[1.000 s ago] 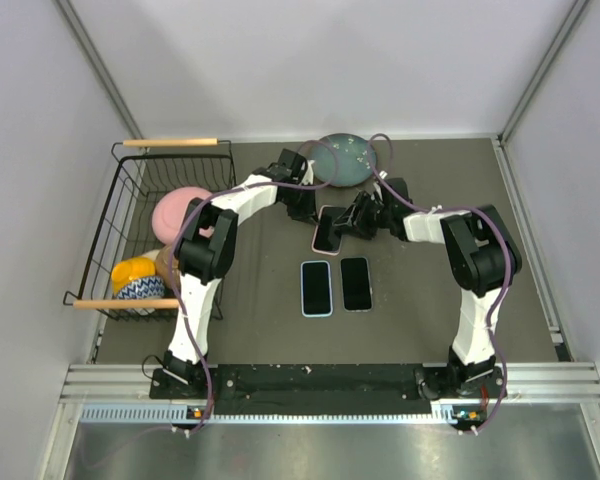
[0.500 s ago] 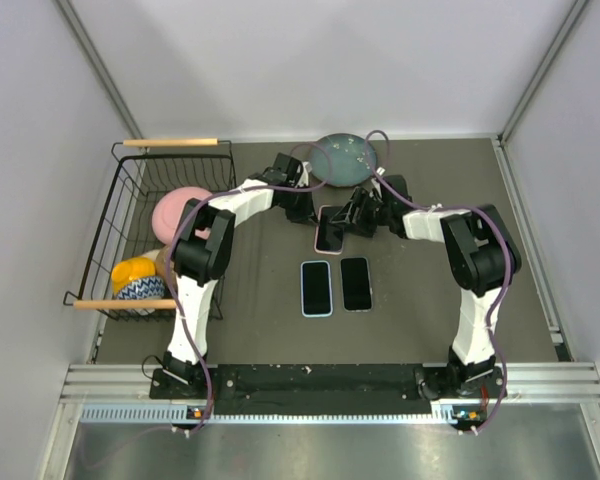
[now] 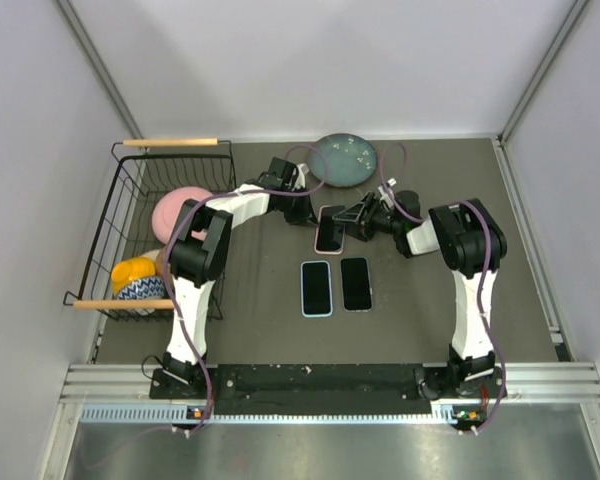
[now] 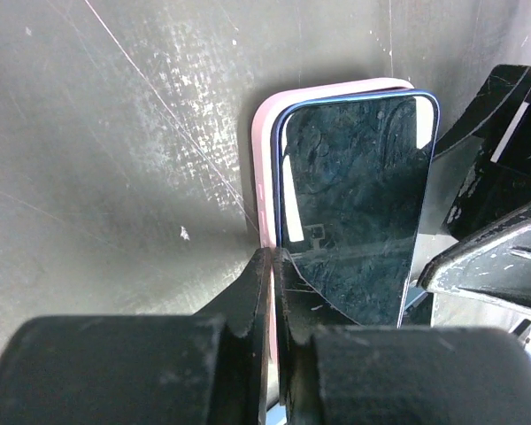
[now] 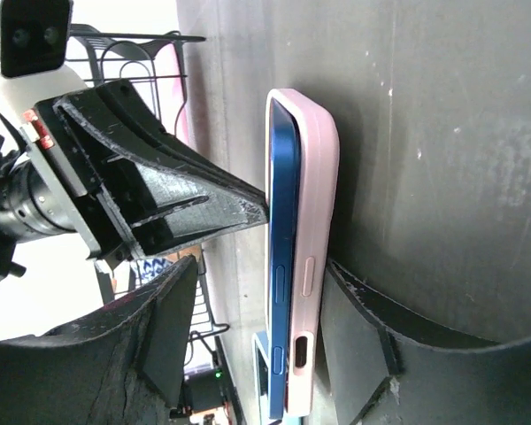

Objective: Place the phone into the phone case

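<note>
The blue phone [image 5: 281,221], screen dark, lies in the pink phone case [image 5: 315,212] and stands proud of its rim along the side. From above, the pair [image 3: 329,230] sits on the table between both arms. My left gripper [image 4: 274,255] is shut, its tips resting at the seam between the case wall [image 4: 264,168] and the phone's screen [image 4: 354,186]. My right gripper [image 5: 261,266] is open and straddles the pair: one finger [image 5: 372,336] lies against the case's back, the other finger [image 5: 164,328] stands off the screen.
Two more phones [image 3: 316,287] [image 3: 355,283] lie side by side nearer the arm bases. A teal plate [image 3: 345,160] sits at the back. A wire basket [image 3: 130,200] at the left holds a pink bowl [image 3: 175,212] and other items.
The right arm has swung its elbow in and turned its wrist while staying at the phone. The left gripper has turned slightly while staying at the case.
</note>
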